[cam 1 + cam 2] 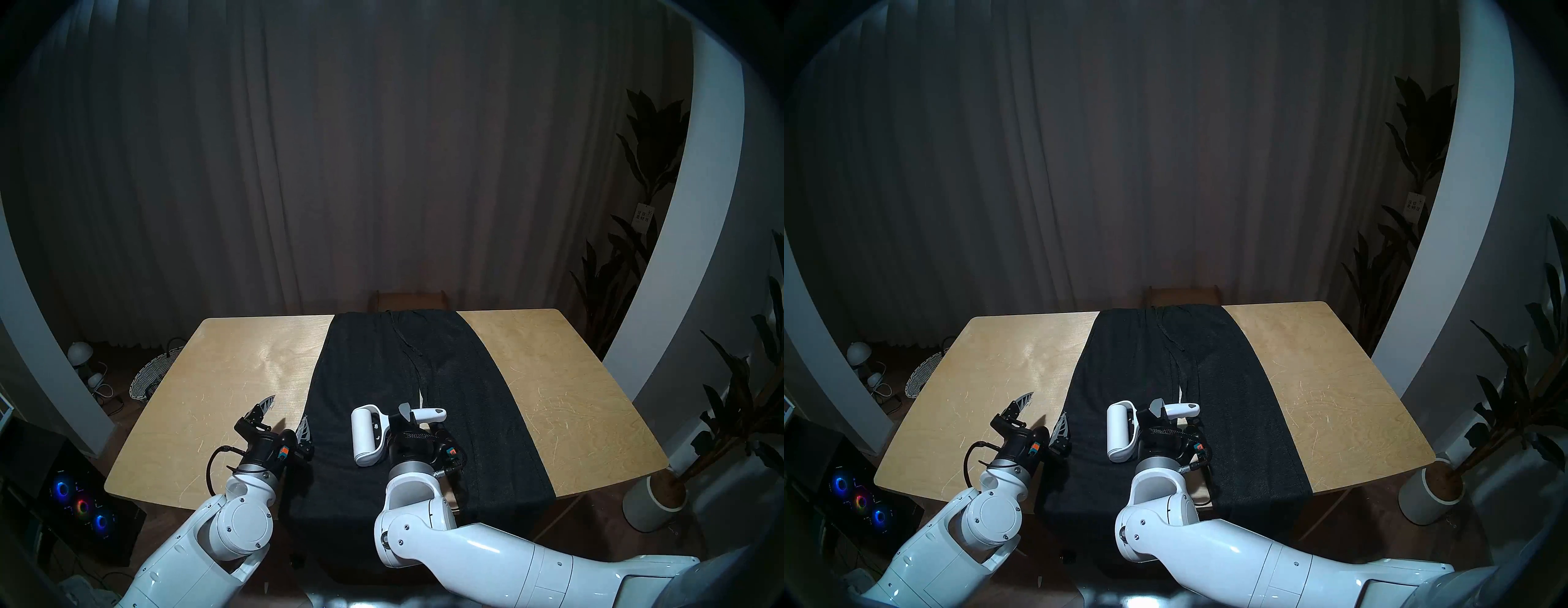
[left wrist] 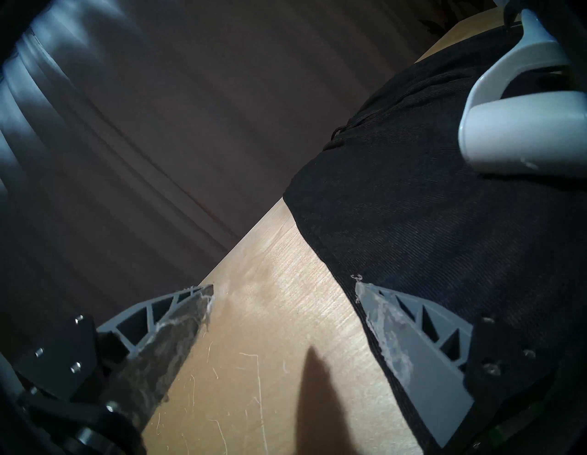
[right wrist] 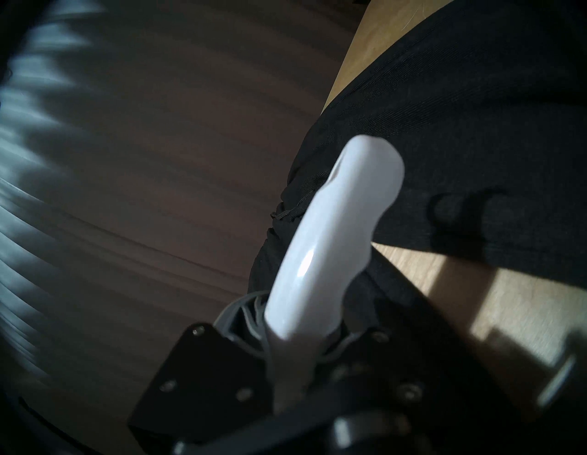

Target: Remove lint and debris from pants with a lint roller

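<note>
The roller is the landmark here, and the first step looks done: the right gripper is clamped tight on its handle and carries it in the air over the near part of the pants, roll to the left, handle tip to the right. Whether any rolling has been done cannot be told; no lint shows on the dark knit in the head views, though a pale scrap or two cling to the roll in the left wrist view and frayed white bits hang on the left gripper's fingertips. So the rolling itself is, in my judgement, either pending or under way, and putting the tool down is left. Just left of the roller, the left gripper hangs with its fingers spread wide and empty, straddling the left edge of the pants, one finger over bare table and one over cloth. Nearer than the roller, the legs drape over the table's near edge, so a stroke toward the robot would run off the support. Left and right of the roller the wood is bare out to the rounded corners, giving wide room. Beyond it the pants lie flat and smooth up to the drawstring at the waist, which reaches the far edge; the cord is the one thing a stroke could snag.
</note>
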